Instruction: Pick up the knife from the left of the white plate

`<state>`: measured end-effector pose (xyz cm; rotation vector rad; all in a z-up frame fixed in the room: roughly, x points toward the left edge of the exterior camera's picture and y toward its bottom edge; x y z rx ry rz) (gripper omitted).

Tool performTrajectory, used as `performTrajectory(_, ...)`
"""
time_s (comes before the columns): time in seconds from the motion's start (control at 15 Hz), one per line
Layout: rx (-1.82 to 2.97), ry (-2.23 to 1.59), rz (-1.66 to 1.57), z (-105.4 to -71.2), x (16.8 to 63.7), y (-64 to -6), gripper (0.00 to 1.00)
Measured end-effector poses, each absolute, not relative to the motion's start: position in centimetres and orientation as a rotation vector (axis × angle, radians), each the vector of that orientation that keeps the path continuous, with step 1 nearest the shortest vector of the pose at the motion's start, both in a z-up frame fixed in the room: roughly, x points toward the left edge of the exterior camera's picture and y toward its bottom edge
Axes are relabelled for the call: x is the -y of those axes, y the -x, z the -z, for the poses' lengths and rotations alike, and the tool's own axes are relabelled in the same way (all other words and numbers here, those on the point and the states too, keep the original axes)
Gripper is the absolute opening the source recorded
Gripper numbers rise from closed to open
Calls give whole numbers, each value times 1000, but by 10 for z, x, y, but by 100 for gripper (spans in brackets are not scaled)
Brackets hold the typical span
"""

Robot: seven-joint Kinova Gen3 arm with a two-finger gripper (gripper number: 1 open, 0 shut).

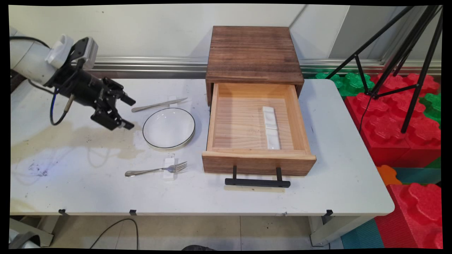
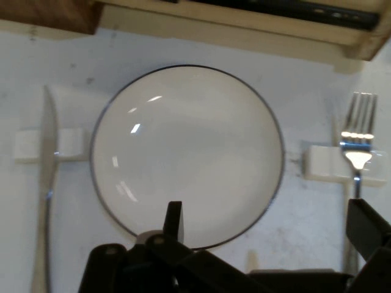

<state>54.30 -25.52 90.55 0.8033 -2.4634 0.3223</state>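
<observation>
My gripper [image 1: 130, 113] hangs open just above the table's left part, pointing right at a white plate with a dark rim [image 1: 168, 127]. Nothing sits between the fingers. In the hand view the gripper [image 2: 269, 235] faces the plate [image 2: 186, 155] straight on. A knife [image 1: 159, 104] lies on a small white rest behind the plate, and a fork [image 1: 157, 170] lies on another white rest in front of it. The hand view shows the knife [image 2: 47, 183] to the left and the fork [image 2: 359, 146] to the right.
A wooden cabinet [image 1: 253, 53] stands at the back with its drawer [image 1: 215, 116] pulled open; a white ceramic rest [image 1: 271, 127] lies inside. The drawer's black handle [image 1: 257, 182] juts forward. A black tripod [image 1: 406, 53] and red and green foam blocks [image 1: 395, 116] stand right of the table.
</observation>
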Motion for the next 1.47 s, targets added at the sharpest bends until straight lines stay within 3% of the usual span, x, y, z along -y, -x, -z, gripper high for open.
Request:
performTrajectory(0.6, 2515, -882, -406, -905, 315, -566, 100)
performTrajectory(1.47, 2637, -851, -424, -868, 405, -590, 100)
